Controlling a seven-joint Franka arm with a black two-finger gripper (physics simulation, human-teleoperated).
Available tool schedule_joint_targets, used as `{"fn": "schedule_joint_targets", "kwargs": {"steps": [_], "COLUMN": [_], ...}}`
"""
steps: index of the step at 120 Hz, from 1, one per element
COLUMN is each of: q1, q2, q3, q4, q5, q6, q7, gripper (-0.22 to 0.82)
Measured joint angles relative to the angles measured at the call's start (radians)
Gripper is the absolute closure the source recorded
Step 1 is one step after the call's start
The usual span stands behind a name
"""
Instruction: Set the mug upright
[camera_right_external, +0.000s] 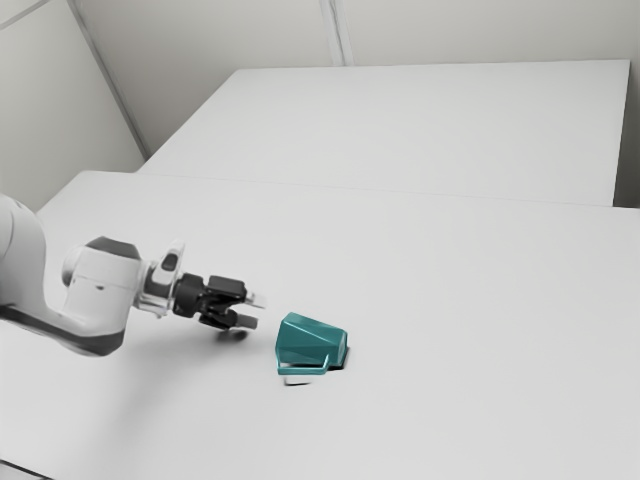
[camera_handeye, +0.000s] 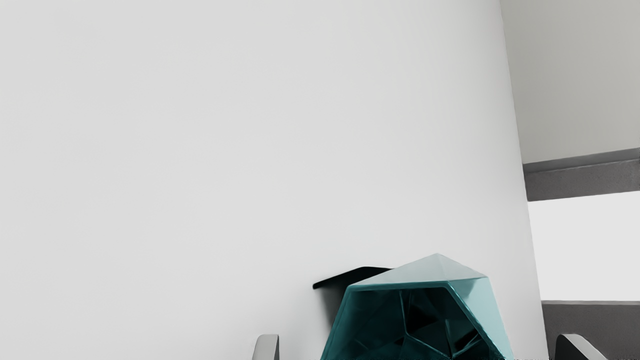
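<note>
The gripper (camera_right_external: 253, 311) reaches in level from the exterior view's left, low over the table, its two fingers apart. A short gap separates it from the teal faceted mug (camera_right_external: 310, 341), which lies on its side. The mug's handle (camera_right_external: 302, 370) lies along the side toward the exterior view's lower edge. In the wrist view the mug (camera_handeye: 470, 295) turns its mouth to the camera, its dark inside visible. Fingertips of the open gripper (camera_handeye: 417, 347) stand widely apart on either side of the mug's direction, touching nothing.
The white table (camera_right_external: 420, 420) carries the mug. Beyond its far edge lies another white surface (camera_right_external: 420, 130), with pale walls (camera_right_external: 200, 35) behind. The mug casts a small dark shadow beside itself.
</note>
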Motion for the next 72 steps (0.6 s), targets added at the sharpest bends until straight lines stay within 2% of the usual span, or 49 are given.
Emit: {"fn": "schedule_joint_targets", "kwargs": {"steps": [28,52,72], "q1": [0.001,-0.005,-0.026], "q2": [-0.026,-0.044,-0.043], "q3": [-0.047,-0.092,-0.102], "q4": [-0.069,-0.080,-0.077], "q5": [-0.075,-0.107,-0.119], "q6": [-0.002,-0.001,0.008], "q7": [0.096,0.081,0.049], "gripper": [0.00,0.00,0.00]}}
